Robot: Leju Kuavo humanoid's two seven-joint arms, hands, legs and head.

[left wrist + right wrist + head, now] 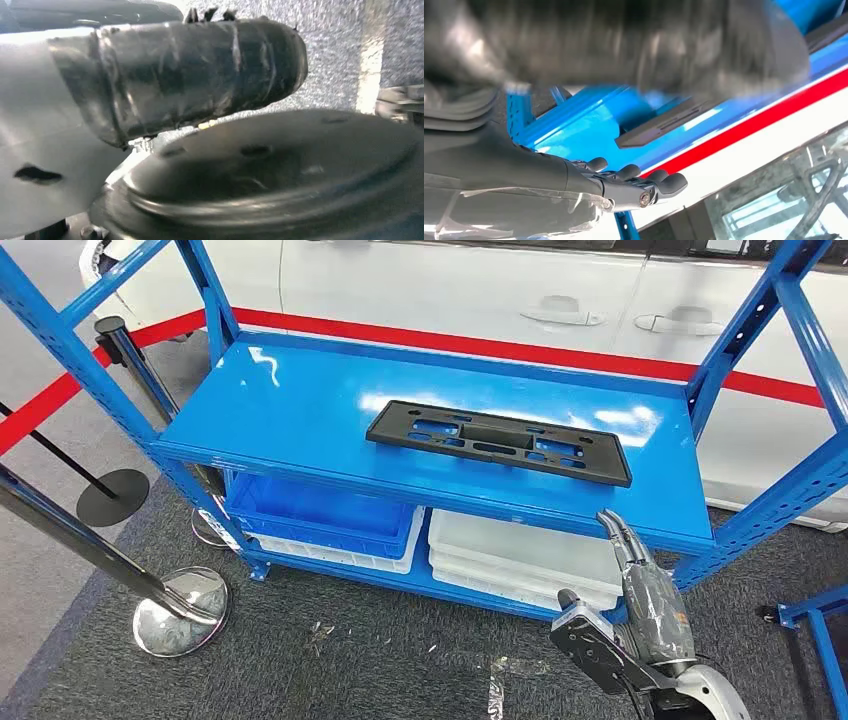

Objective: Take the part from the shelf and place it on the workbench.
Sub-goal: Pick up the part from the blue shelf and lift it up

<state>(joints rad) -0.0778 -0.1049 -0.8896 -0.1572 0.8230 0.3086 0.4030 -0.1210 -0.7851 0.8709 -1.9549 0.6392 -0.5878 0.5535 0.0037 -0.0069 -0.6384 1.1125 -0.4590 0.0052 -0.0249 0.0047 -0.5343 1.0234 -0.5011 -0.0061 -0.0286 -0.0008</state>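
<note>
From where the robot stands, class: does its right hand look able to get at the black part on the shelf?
Probably yes. The right hand sits in front of the shelf's front edge, higher than its top, empty, and nothing lies between it and the black part, which lies alone on top.

Head view: high, facing forward and down over the blue shelf (300,410), mid-range. Right wrist view: close behind the right hand (624,182), turned, facing the same shelf and black part (664,127). Left wrist view: very close, blurred.
</note>
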